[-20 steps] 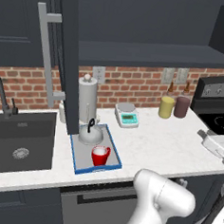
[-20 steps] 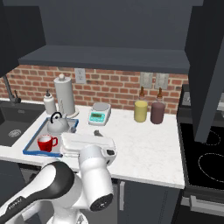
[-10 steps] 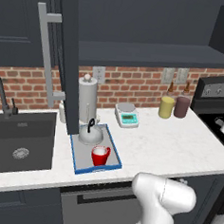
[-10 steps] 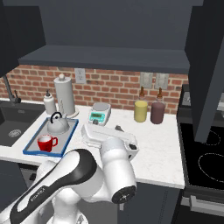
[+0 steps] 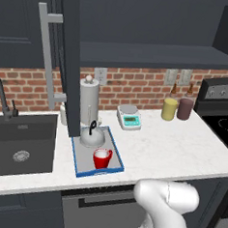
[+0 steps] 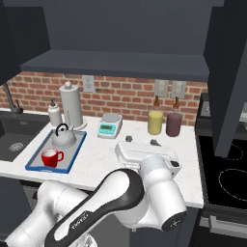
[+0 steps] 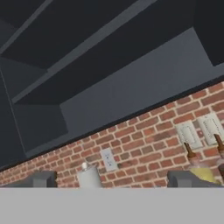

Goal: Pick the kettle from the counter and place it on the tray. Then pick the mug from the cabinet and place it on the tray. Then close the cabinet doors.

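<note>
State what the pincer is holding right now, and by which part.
Nothing. The pincer is open with only air between its tips, facing the brick wall; the kettle and mug sit on the tray.

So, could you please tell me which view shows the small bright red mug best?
The left base view: the small bright red mug sits unobstructed on the blue-rimmed grey tray. The right base view shows it about the same size, off to one side.
</note>
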Robot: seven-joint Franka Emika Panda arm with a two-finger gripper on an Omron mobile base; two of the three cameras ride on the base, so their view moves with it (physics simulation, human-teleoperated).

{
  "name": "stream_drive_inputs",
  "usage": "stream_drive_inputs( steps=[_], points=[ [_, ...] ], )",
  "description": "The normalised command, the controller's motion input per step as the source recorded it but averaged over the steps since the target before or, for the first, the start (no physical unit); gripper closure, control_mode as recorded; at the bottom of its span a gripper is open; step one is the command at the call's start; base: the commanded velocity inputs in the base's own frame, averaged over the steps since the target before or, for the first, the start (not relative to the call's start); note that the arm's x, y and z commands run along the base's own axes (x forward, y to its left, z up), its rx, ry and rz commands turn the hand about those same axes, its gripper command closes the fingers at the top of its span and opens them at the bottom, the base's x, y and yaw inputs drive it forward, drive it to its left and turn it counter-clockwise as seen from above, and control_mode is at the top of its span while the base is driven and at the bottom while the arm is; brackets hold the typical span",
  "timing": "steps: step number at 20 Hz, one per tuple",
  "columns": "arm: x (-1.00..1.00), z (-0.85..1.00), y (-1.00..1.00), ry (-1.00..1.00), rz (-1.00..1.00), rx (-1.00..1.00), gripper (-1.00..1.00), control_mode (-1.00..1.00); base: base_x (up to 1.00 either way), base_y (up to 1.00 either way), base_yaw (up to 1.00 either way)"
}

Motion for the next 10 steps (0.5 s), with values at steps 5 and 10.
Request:
stream_drive_inputs(
  steps=[5,10],
  points=[
    [0.0,-0.01,-0.75,-0.17,-0.02,-0.03,-1.0,-1.0,0.0,0.0,0.0],
    [0.0,0.0,-0.73,-0.12,-0.05,-0.01,-1.0,-1.0,0.0,0.0,0.0]
  ],
)
